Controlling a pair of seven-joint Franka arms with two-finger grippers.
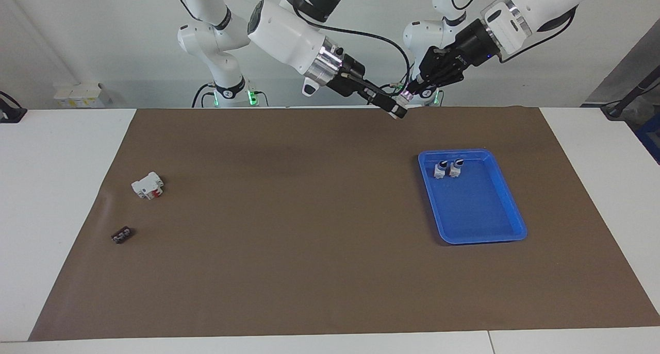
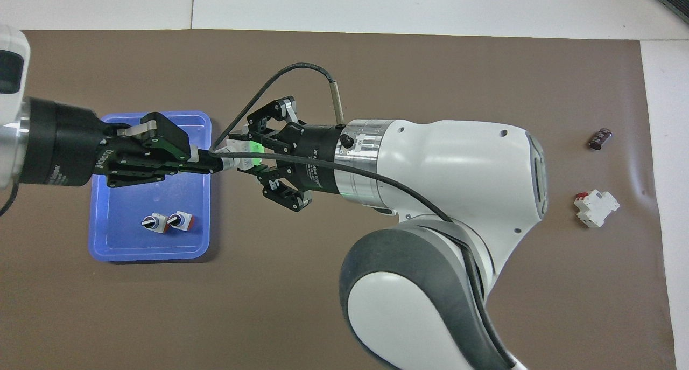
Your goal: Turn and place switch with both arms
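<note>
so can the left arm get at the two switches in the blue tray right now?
Probably not: the left gripper is shut on the switch held by the right gripper, up in the air. Nothing covers the two switches in the blue tray.

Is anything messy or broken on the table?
Nothing looks broken or spilled. Two small switches stand side by side in the blue tray. A white breaker and a small dark part lie loose on the brown mat, toward the right arm's end.
</note>
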